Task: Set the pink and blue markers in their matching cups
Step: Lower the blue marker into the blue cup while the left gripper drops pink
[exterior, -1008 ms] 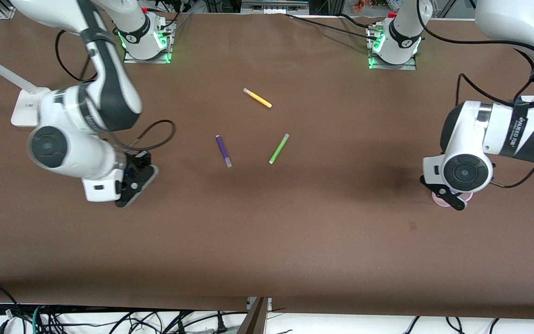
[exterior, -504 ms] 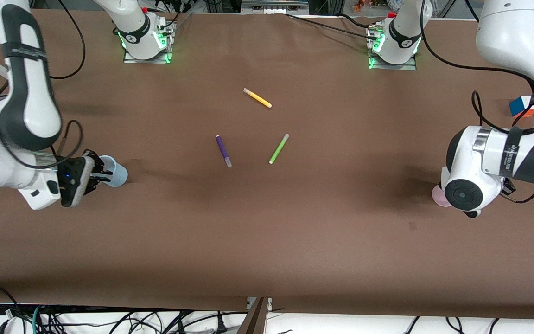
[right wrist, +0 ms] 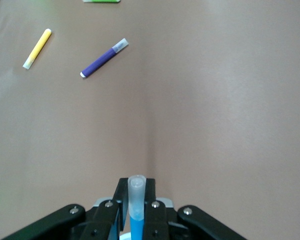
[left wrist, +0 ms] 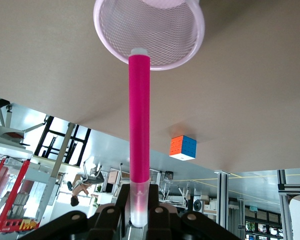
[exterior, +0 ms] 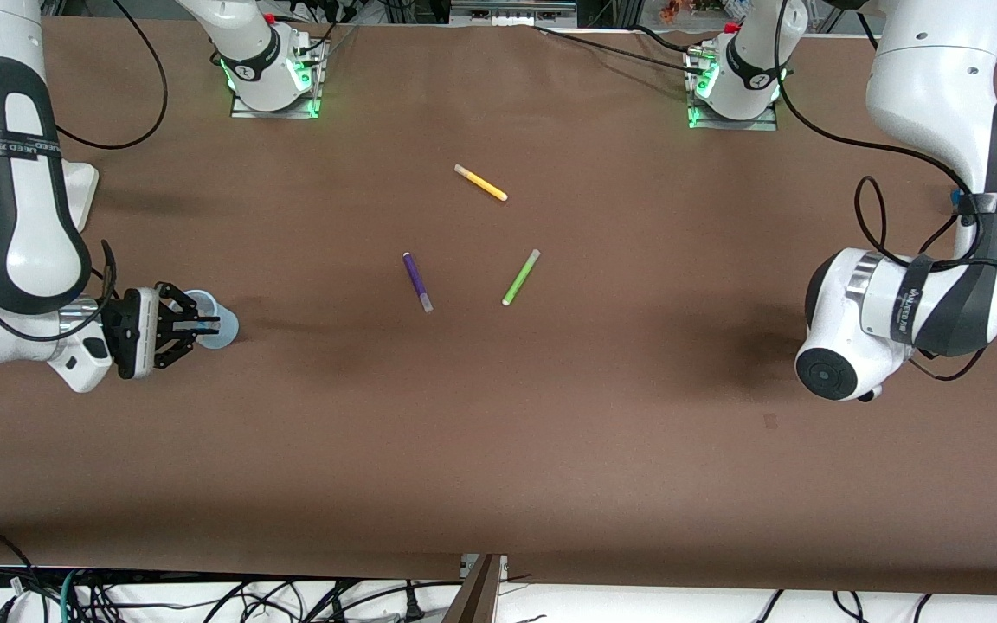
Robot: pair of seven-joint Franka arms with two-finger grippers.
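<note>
Neither marker is dropped yet: left gripper clamps the pink marker at the pink cup, right gripper pinches the blue marker over the blue cup, frame's left edge.

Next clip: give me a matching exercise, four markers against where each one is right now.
Markers:
1. pink marker
2. blue marker
3. yellow marker
4. purple marker

Places:
A. lying on the table beside the green marker
B. held by the right gripper at the blue cup
C. lying on the table nearest the arm bases
D. held by the left gripper, tip at the pink cup

Pairs: 1-D, 2-B, 3-C, 4-A
</note>
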